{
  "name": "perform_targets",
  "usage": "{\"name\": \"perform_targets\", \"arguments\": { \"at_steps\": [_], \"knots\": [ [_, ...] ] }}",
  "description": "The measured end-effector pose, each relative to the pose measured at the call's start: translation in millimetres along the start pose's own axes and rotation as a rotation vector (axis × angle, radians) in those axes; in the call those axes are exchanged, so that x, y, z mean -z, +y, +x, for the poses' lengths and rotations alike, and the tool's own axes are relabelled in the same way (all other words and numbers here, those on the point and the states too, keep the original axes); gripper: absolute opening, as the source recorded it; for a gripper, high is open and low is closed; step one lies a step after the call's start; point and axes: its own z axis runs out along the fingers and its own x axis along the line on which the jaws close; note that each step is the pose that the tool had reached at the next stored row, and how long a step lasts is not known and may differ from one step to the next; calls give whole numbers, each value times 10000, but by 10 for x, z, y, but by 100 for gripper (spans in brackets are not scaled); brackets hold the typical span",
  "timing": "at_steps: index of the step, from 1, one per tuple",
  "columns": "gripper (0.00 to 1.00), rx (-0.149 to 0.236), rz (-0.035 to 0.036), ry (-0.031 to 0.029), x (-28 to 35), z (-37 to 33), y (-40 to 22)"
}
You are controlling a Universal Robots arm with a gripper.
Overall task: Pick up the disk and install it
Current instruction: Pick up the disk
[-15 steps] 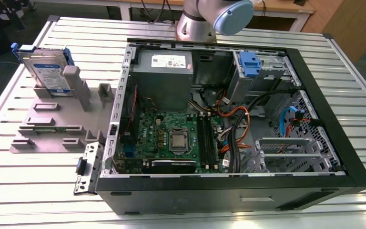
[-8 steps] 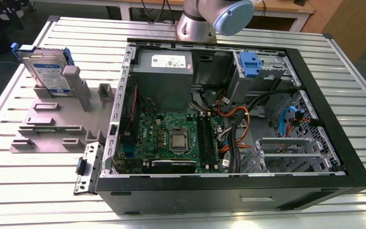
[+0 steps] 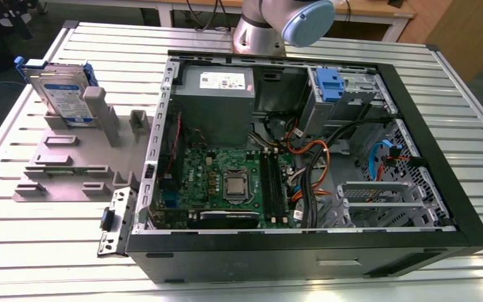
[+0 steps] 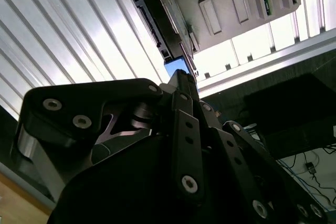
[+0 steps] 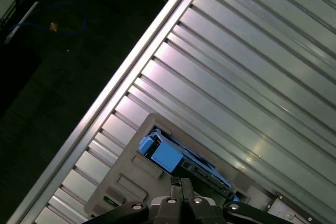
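1. Standing on edge in the grey fixture (image 3: 65, 170), the disk (image 3: 61, 94) sat on the tabletop (image 3: 40, 251), to the exterior view's left of the open computer case (image 3: 309, 242).
2. Hand (image 5: 181, 182) was closed, fingers together, gripping nothing.
3. In both wrist views the disk lay beyond the fingertips, apart from them, no contact.
4. From the hand it showed edge-on: a long narrow top edge, with blue rails (image 5: 165, 156) at its ends.
5. That long edge ran at a slant to the finger seam, by my read.
6. Pickup not started.
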Motion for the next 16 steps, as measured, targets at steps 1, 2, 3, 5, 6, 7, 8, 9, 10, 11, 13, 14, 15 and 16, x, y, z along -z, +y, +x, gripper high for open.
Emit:
{"name": "perform_targets", "arguments": {
  "at_steps": [1, 2, 3, 5, 6, 7, 8, 9, 10, 11, 13, 14, 15, 16],
  "knots": [
    [11, 15, -1, 1, 0, 0, 0],
    [11, 31, -1, 2, 0, 0, 0],
    [11, 46, -2, 2, 0, 0, 0],
    [11, 75, -2, 4, 0, 0, 0],
    [11, 88, -3, 4, 0, 0, 0],
    [11, 97, -3, 5, 0, 0, 0],
    [11, 102, -3, 5, 0, 0, 0],
    [11, 104, -3, 5, 0, 0, 0],
    [11, 104, -3, 5, 0, 0, 0],
    [11, 105, -3, 5, 0, 0, 0],
    [11, 105, -3, 5, 0, 0, 0],
    [11, 106, -3, 5, 0, 0, 0],
    [11, 106, -3, 5, 0, 0, 0],
    [11, 106, -3, 5, 0, 0, 0]
  ]
}}
